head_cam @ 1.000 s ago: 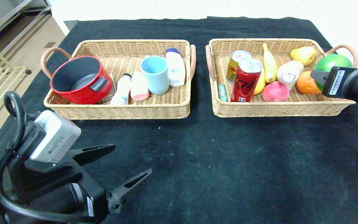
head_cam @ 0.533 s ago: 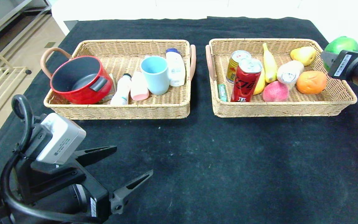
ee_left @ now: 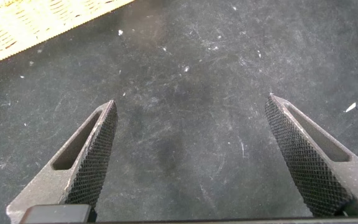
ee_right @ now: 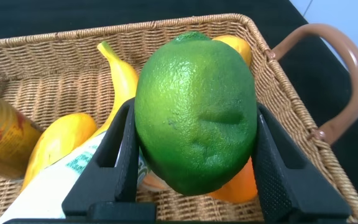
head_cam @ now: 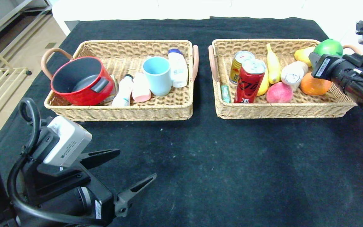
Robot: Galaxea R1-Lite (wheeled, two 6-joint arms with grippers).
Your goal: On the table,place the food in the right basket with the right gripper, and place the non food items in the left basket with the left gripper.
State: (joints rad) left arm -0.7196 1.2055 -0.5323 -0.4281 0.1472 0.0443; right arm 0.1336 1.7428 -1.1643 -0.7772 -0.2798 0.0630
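- Head view: the step in hand looks like the drop-off of a food item. The right gripper (head_cam: 321, 60) hangs over the far right corner of the right woven wicker basket (head_cam: 282, 110), clamped on a round green lime-like fruit (head_cam: 328, 47) held above the orange (head_cam: 315, 87) and the yellow pear (head_cam: 302, 55). The black table (head_cam: 219, 164) in front shows nothing left to sort, so this may be the last piece. The arm reaches in from the right edge, its wrist angled toward the basket.
- Head view, other arm: the left gripper (head_cam: 123, 171) sits parked low at the near left corner, prongs spread wide, holding nothing, well apart from the left woven wicker basket (head_cam: 121, 112).
- Left wrist view: its two textured fingers (ee_left: 92, 158) stand apart over bare black cloth.
- Right wrist view: both black pads (ee_right: 120, 155) press the green fruit's sides, directly over the basket interior, near its pink loop handle (ee_right: 337, 74). The next move calls for lowering a little and spreading the jaws so the fruit settles without rolling out.
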